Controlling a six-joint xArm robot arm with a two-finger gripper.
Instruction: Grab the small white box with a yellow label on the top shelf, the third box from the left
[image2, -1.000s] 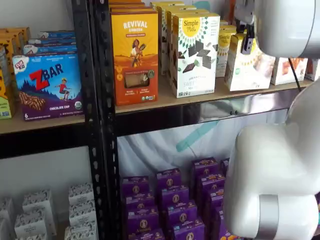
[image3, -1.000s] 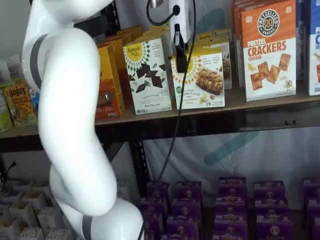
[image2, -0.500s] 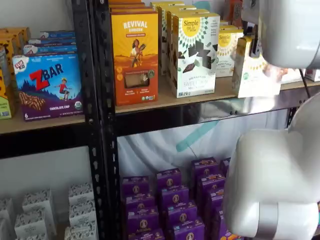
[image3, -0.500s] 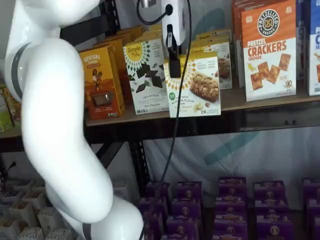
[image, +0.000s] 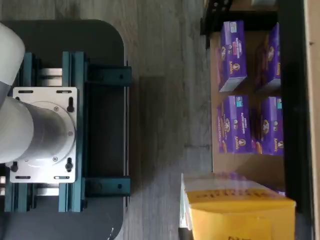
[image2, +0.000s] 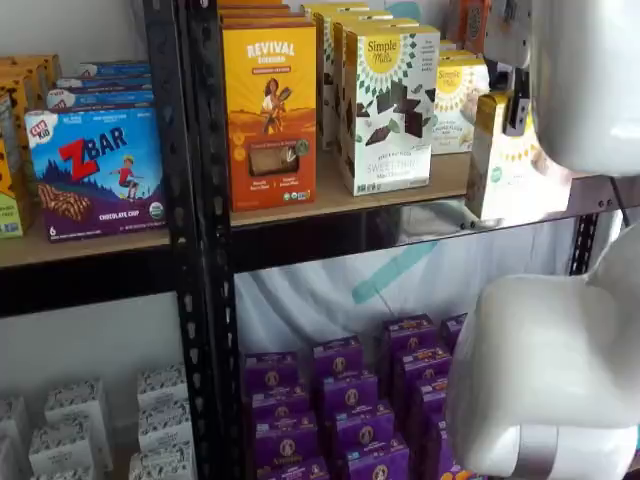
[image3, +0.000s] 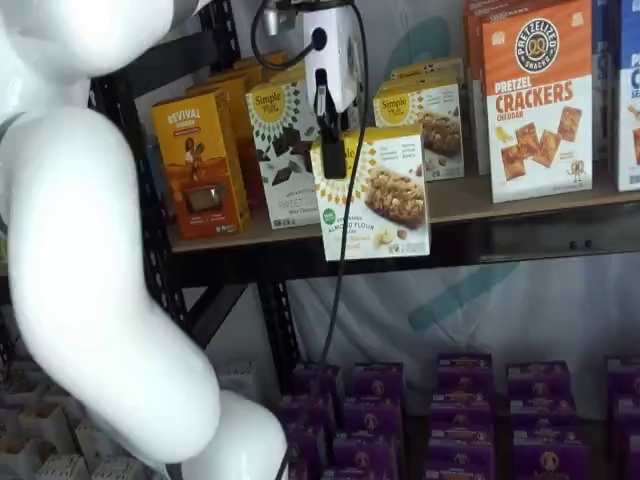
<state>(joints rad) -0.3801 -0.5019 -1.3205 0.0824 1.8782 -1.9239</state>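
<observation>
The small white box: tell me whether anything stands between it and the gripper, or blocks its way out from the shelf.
Nothing visible does. The gripper is shut on the small white box, which hangs in front of the top shelf, clear of the cartons beside it. Only open space shows in front of the box.

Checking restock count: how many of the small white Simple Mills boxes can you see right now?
2. One small white box is held by the gripper, in front of the top shelf; a second box stands on it. More may sit hidden behind.
</observation>
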